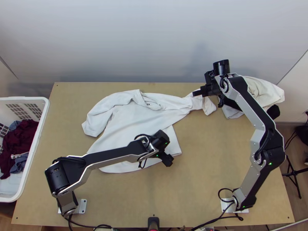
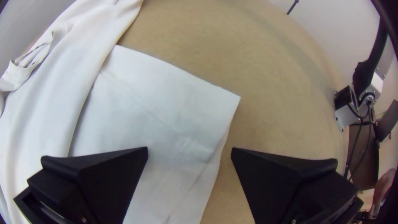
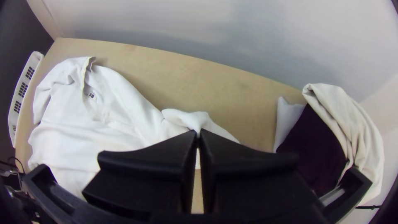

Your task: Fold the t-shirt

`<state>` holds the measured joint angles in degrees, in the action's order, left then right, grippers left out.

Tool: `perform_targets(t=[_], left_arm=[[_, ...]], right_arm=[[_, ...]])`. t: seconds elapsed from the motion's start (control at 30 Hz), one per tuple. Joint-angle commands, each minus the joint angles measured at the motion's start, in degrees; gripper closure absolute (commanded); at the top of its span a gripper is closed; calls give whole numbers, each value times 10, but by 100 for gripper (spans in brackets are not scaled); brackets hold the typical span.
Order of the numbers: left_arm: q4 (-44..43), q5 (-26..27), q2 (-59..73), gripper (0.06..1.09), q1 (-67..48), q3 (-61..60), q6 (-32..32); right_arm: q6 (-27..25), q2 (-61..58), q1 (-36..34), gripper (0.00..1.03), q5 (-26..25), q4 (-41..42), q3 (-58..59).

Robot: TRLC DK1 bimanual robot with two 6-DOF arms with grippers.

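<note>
Hem corner (image 2: 228, 100) of the t-shirt (image 1: 133, 119) is positioned ahead of the left gripper (image 2: 190, 151), whose fingers are parted and unloaded. Soft, light fabric should be pinched at this edge; creases may be formed if it is dragged. Garment body is spread, wrinkled, across the table (image 1: 200, 173). Beyond, the bunched sleeve (image 1: 208, 107) lies below the empty right gripper (image 3: 198, 132)

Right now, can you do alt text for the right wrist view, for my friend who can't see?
The robot's right fingers are closed above a bunched end of a rumpled white shirt on a wooden table. Dark cloth and cream cloth lie on one side; a white basket stands on the other.
</note>
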<state>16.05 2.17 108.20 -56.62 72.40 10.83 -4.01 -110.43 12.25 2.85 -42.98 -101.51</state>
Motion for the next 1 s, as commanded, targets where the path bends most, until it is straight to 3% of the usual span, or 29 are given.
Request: perform_targets(t=[0.0,0.13,0.17,0.27,0.33,0.57,0.63,0.77,0.9,0.93,0.97], left_arm=[[10,-31,14,11,-9,13,-17],[9,-35,15,12,-11,8,-20],[7,-38,15,18,-12,7,-22],[2,-38,17,59,-14,7,-29],[-5,-38,18,75,-15,7,-29],[-6,-38,31,76,-22,5,-30],[-5,-38,30,85,-23,9,-35],[0,-41,26,86,-23,16,-40],[7,-47,17,85,-20,20,-46],[13,-47,13,83,-20,20,-49],[19,-47,11,74,-20,20,-49]], right_arm=[[1,5,-4,99,0,0,6],[1,5,-4,99,0,0,6],[1,5,-4,99,0,0,6],[1,4,-3,99,0,0,6],[1,3,-4,99,0,0,6],[1,4,-8,99,0,0,9],[1,4,-10,99,0,0,8],[1,2,-10,99,0,0,10],[1,0,-8,99,0,0,13],[1,0,-7,99,0,0,13],[1,-1,-7,99,0,0,13]])
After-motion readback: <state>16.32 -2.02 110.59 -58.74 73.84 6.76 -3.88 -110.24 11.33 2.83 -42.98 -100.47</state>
